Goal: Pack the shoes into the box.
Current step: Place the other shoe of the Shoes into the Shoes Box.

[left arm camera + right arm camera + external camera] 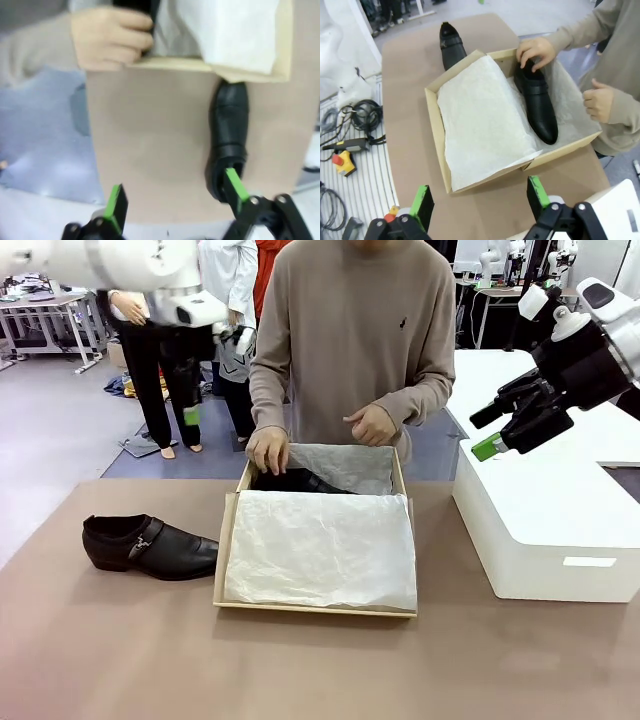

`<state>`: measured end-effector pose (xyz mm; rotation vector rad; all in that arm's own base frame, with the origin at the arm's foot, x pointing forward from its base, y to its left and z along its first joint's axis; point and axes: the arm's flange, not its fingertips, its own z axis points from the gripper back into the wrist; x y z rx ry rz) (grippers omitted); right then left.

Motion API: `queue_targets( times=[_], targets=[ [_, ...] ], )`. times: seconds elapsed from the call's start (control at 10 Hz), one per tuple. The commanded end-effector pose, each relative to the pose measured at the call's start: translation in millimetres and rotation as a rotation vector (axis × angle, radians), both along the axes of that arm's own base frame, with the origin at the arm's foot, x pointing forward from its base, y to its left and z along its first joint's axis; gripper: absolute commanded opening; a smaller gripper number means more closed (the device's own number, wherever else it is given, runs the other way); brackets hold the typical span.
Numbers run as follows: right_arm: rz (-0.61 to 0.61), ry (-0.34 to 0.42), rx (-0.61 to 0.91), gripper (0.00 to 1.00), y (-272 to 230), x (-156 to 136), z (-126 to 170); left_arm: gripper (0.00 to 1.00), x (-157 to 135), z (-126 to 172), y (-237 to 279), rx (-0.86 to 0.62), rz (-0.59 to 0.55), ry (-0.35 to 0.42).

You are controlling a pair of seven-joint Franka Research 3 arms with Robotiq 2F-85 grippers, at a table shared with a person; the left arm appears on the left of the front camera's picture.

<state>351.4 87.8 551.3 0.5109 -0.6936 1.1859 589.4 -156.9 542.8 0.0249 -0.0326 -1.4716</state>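
Observation:
One glossy black shoe [150, 545] [451, 45] [230, 130] lies on the brown table, left of the cardboard box [228, 550] [437, 130]. The other shoe [300, 481] [537, 105] lies in the box's far side on white tissue paper [320, 545], and the person's hand [267, 448] [535, 50] rests on its heel end. My left gripper [200, 405] [175, 195] hangs open, high above the table's far left edge, and holds nothing. At the right, my right gripper [485, 430] [480, 197] is open and raised to the right of the cardboard box.
A large white rounded box [545, 520] stands on the table's right side, under my right arm. The person stands at the far edge behind the cardboard box. In the right wrist view, cables and an emergency-stop button [345, 160] lie on a ribbed metal surface beside the table.

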Motion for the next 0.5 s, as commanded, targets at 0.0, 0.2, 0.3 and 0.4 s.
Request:
queue_targets(
  times=[0.0,0.2,0.3,0.4],
  targets=[
    [0.023,-0.018,0.028,1.00,1.1,2.9,-0.5,1.00,-13.0,-15.0,31.1,-0.009,-0.072,-0.008],
    [0.023,-0.018,0.028,1.00,1.1,2.9,-0.5,1.00,-3.6,-22.8,53.0,-0.017,-0.123,0.002],
    [0.023,-0.018,0.028,1.00,1.1,2.9,-0.5,1.00,-0.7,-25.4,59.5,-0.044,-0.135,0.003],
    [0.023,-0.018,0.028,1.00,1.1,2.9,-0.5,1.00,2.5,-29.1,60.6,-0.086,-0.120,0.011]
  ],
)
